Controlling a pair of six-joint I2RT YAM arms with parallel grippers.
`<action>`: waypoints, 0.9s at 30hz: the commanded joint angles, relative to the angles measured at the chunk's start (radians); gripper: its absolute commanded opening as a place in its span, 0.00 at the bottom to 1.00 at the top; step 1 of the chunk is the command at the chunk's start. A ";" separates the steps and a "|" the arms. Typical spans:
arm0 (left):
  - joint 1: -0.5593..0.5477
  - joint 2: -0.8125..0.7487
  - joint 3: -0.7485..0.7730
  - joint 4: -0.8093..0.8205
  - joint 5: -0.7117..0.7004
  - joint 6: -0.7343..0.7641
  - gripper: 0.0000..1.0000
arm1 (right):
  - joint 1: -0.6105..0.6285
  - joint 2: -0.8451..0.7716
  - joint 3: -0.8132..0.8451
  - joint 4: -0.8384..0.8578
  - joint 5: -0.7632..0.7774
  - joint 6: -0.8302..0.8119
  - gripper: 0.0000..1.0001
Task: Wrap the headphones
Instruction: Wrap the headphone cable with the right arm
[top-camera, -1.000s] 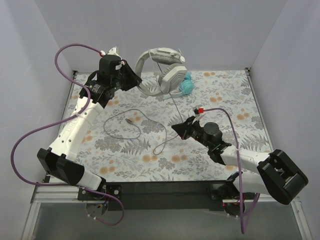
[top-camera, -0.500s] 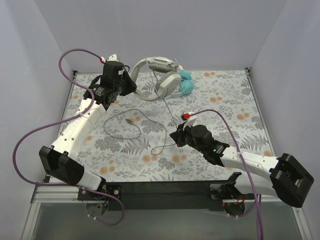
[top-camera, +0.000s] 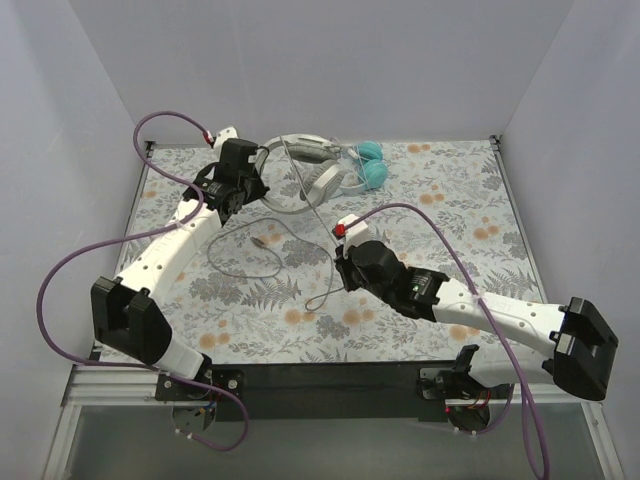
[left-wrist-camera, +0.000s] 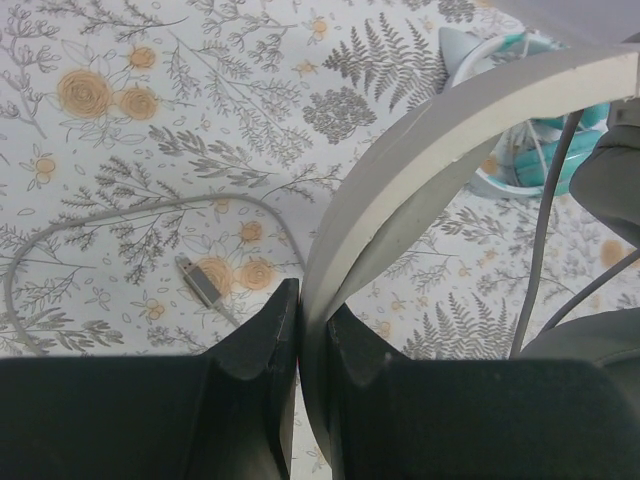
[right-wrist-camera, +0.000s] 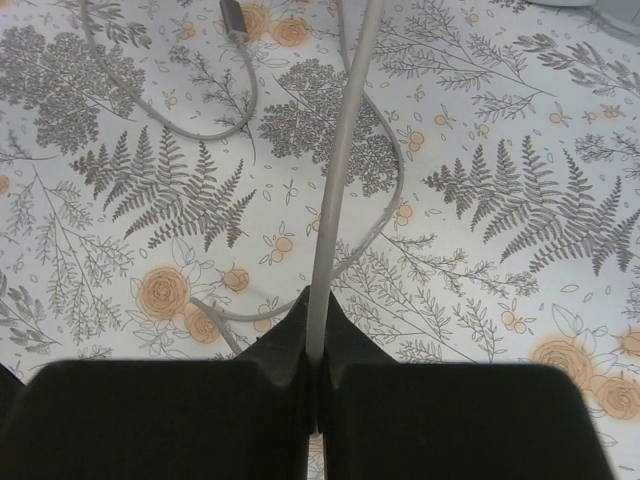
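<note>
- Headphones (top-camera: 325, 180), white-grey: headband (left-wrist-camera: 430, 150) pinched between the closed left fingers (left-wrist-camera: 255, 345), near the far edge of the counter (top-camera: 450, 200).
- Thin grey cable (right-wrist-camera: 345, 150) clamped in the closed right fingers (right-wrist-camera: 285, 345) mid-counter, slack looping on the floral surface.
- Teal headphones (top-camera: 372, 172) lie just beside the white pair.

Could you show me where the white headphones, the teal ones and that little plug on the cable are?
white headphones (top-camera: 324, 181), overhead view, on its ear cup.
teal headphones (top-camera: 374, 176), overhead view, on the nearer teal ear cup.
cable plug (left-wrist-camera: 200, 283), left wrist view, on the plug's body.
</note>
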 joint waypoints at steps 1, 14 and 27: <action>-0.005 -0.005 -0.001 0.089 -0.088 -0.012 0.00 | 0.020 0.031 0.081 -0.112 0.084 -0.067 0.01; -0.163 0.094 0.007 -0.003 -0.306 0.031 0.00 | 0.038 0.081 0.257 -0.193 0.280 -0.194 0.01; -0.275 0.143 0.030 -0.070 -0.412 0.054 0.00 | 0.035 0.100 0.343 -0.176 0.419 -0.246 0.11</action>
